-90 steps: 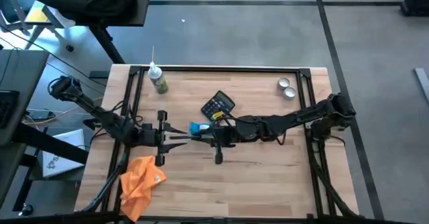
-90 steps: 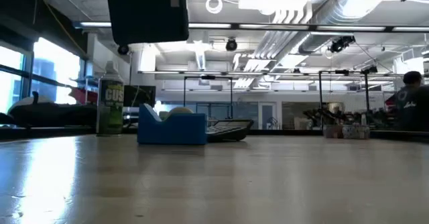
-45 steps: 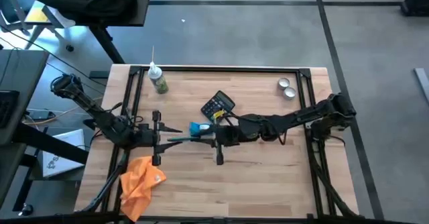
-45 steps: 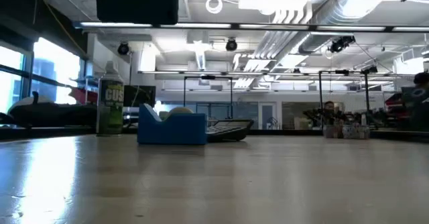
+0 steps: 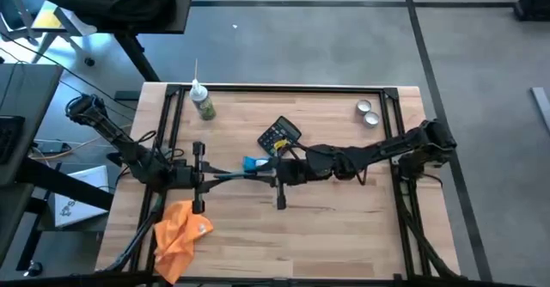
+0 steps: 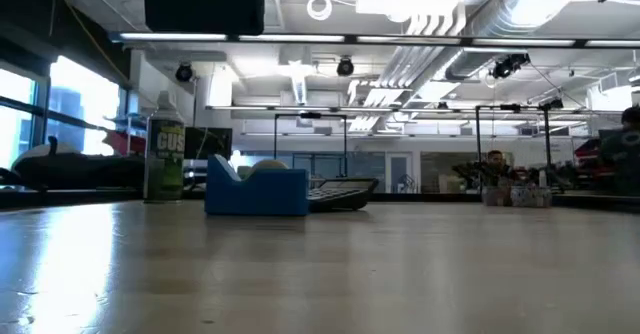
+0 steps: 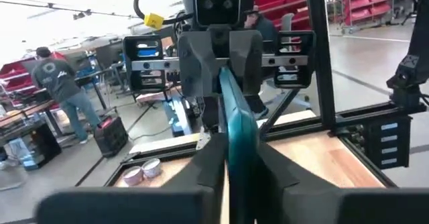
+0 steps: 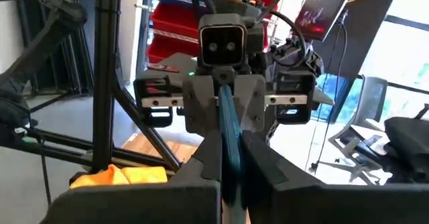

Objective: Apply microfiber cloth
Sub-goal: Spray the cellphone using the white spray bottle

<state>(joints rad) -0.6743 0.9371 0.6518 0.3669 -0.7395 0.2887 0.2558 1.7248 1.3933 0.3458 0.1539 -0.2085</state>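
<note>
The orange microfiber cloth (image 5: 179, 227) lies crumpled on the table near its front left corner, and no gripper touches it. Above the table's middle, my left gripper (image 5: 215, 178) and my right gripper (image 5: 273, 174) point at each other. Each is shut on one end of a thin teal plate (image 5: 245, 176). In the left wrist view the plate (image 7: 238, 117) shows edge-on, running to the other gripper. It shows the same way in the right wrist view (image 8: 228, 130). My left gripper pinches the plate's left end (image 7: 236, 158) between its two fingers, one on each flat face. The fingers come level from the table's left and lie along the plate. The plate stands on edge, clear of the table. My right gripper pinches the plate's right end (image 8: 230, 162) between its two fingers, one on each flat face. It comes level from the table's right, along the plate. The plate spans level between both grippers.
A small blue tape dispenser and a black calculator (image 5: 279, 135) lie just beyond the grippers. A green spray bottle (image 5: 204, 104) stands at the far left, and two small tins (image 5: 369, 112) sit at the far right. People show in the room behind.
My left gripper has drawn back a little toward the table's left edge. More of the teal plate now shows between the two grippers. My right gripper has kept its place.
</note>
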